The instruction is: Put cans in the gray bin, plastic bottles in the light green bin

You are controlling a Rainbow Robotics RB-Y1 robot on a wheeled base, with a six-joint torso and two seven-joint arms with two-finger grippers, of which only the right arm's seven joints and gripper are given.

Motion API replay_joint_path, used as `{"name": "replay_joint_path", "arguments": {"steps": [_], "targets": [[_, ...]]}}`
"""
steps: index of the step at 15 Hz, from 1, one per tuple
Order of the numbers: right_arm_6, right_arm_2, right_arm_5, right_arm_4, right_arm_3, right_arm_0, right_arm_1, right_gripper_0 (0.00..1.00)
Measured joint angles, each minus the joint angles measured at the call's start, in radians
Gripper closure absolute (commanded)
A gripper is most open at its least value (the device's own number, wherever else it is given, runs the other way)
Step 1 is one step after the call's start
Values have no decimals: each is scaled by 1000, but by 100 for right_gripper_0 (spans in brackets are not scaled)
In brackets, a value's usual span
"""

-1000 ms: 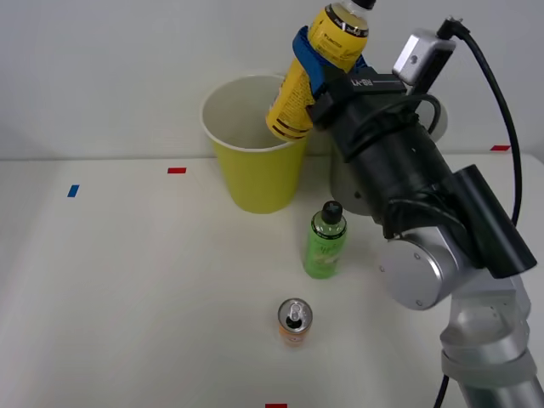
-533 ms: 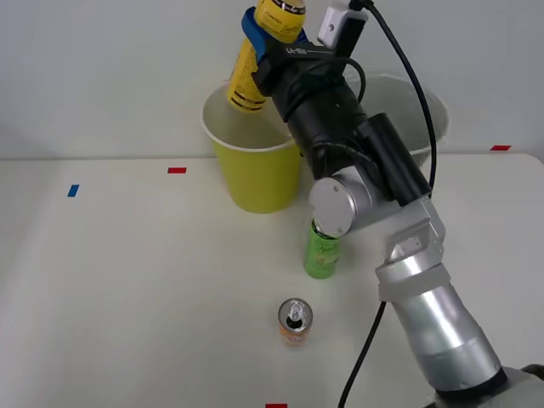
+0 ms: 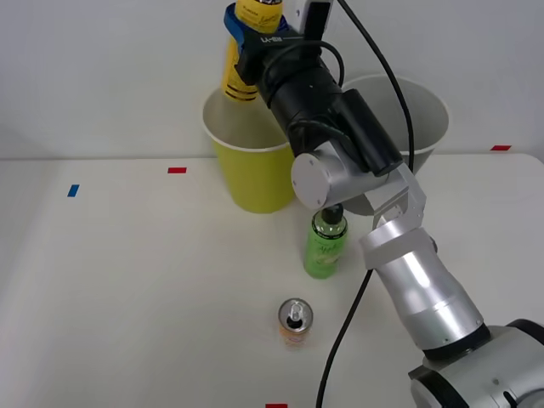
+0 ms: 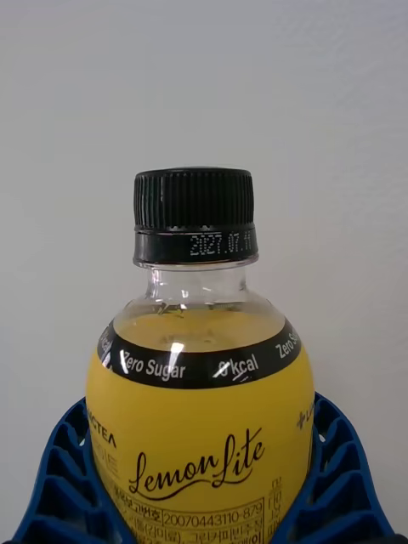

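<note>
My right gripper [image 3: 241,32] is shut on the yellow plastic bottle [image 3: 240,72], holding it in the air above the far rim of the light green bin [image 3: 253,174]. In the wrist view the yellow bottle [image 4: 200,408] has a black cap and sits between the blue fingers [image 4: 59,476]. The green plastic bottle [image 3: 325,246] stands on the table in front of the bins, partly behind my arm. An orange can [image 3: 295,322] stands upright nearer the front edge. The gray bin [image 3: 408,110] stands to the right of the lime one, partly hidden by my arm.
Red tape marks [image 3: 176,170] and a blue tape mark [image 3: 73,190] lie on the white table. A plain wall stands behind the bins. Open table surface spreads to the left of the bins and the can.
My arm has swung left with the yellow bottle, from the lime bin's right rim to over its back left rim. The bottle now hangs more upright.
</note>
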Motion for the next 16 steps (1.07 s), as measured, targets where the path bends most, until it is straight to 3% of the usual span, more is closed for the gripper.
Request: {"name": "replay_joint_path", "arguments": {"steps": [2, 5, 6, 16], "targets": [[2, 1, -1, 3, 1, -1, -7, 100], [-3, 1, -1, 2, 1, 0, -14, 11], [-5, 1, -1, 1, 1, 0, -15, 0], [-8, 2, -7, 0, 0, 0, -12, 0]]}}
